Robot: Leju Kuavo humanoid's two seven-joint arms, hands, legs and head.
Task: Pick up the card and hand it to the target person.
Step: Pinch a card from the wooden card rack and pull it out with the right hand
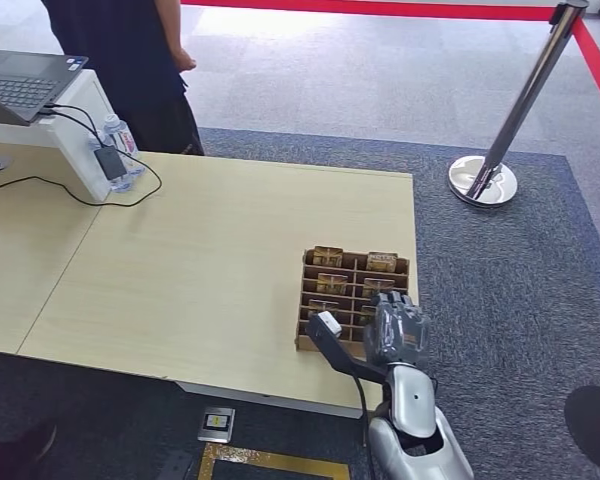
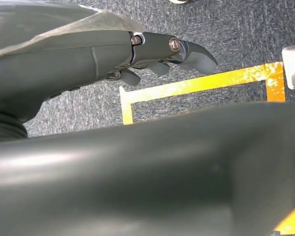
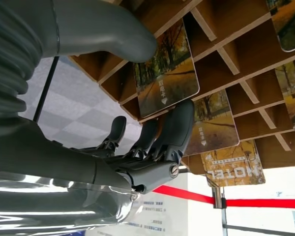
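- Right hand [image 1: 396, 328] hangs over the wooden card rack [image 1: 355, 262], which sits by the table's [image 1: 206, 260] right edge, close to the near right corner.
- From the right wrist view the thumb [image 3: 112, 34] lies on one side of an autumn-print card [image 3: 167, 69] and the dark fingers [image 3: 175, 125] on the other; fingers look apart with nothing pinched yet, so I call this hand empty and spread, about to close.
- That card stands tilted in its slot, with more cards in neighbouring slots, one reading "MOTEL" [image 3: 233, 167].
- Left hand [image 2: 164, 51] hangs low over the carpet and a yellow floor marking [image 2: 198, 83], fingers loosely straight, holding nothing.
- Risk, as I judge it: slot walls are tight, so a finger could catch a divider or drag a second card; a pull off-axis could tip the light rack over the table's near edge.
- Room: broad bare tabletop runs toward the far left corner, where a person [image 1: 131, 60] stands beyond a laptop [image 1: 25, 85]; a stanchion [image 1: 501, 150] stands off to the right on the carpet.
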